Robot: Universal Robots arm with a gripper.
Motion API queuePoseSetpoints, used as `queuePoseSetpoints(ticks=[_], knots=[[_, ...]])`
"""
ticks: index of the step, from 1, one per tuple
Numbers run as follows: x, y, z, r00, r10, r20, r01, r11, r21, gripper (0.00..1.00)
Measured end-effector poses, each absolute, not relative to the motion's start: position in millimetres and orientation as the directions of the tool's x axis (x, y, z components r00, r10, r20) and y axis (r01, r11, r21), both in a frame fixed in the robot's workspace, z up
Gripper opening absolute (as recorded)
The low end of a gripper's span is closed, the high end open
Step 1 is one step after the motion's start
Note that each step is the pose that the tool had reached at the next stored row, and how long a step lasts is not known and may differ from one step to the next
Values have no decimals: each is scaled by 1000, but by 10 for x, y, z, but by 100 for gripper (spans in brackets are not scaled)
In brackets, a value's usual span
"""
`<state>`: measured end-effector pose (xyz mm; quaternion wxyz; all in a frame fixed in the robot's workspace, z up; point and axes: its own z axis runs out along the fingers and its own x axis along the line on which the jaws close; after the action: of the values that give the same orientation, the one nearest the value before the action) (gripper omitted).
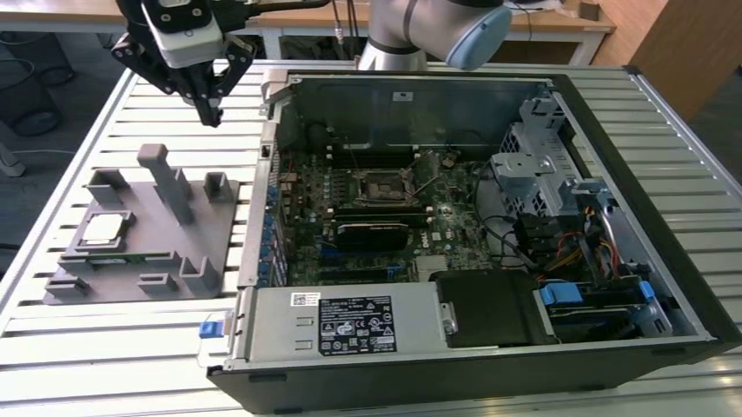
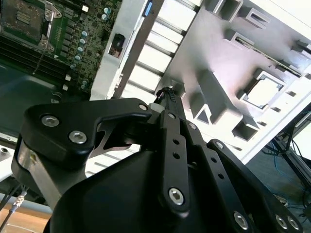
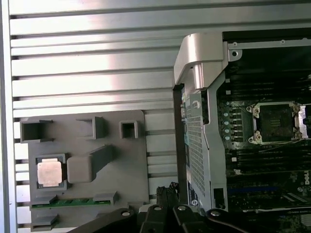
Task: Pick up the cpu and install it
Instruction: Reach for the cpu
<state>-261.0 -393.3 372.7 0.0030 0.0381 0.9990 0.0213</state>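
Note:
The cpu (image 1: 102, 230), a small square chip with a shiny metal top, lies in a pocket of the grey holder plate (image 1: 145, 282) at the exterior view's left. Both wrist views show the cpu (image 3: 49, 172) (image 2: 265, 92) lying flat and untouched. My gripper (image 1: 211, 115) hangs high over the slatted table, behind the holder and apart from it. Its fingers (image 2: 167, 94) are shut together with nothing between them. The black empty socket (image 1: 380, 187) sits on the motherboard inside the open computer case; the first wrist view shows the socket (image 3: 277, 121) too.
A green memory stick (image 3: 68, 201) lies in a slot of the holder, near the cpu. Grey posts (image 1: 168, 178) stand up from the holder. The case wall (image 1: 264, 174) rises between holder and motherboard. Drive bays and cables (image 1: 568, 234) fill the case's far side.

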Motion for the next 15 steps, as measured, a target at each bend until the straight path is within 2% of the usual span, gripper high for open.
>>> queuePoseSetpoints(ticks=[15], knots=[[-2795, -3933, 3705, -997, 76, -3, 76, 996, 43, 11]])
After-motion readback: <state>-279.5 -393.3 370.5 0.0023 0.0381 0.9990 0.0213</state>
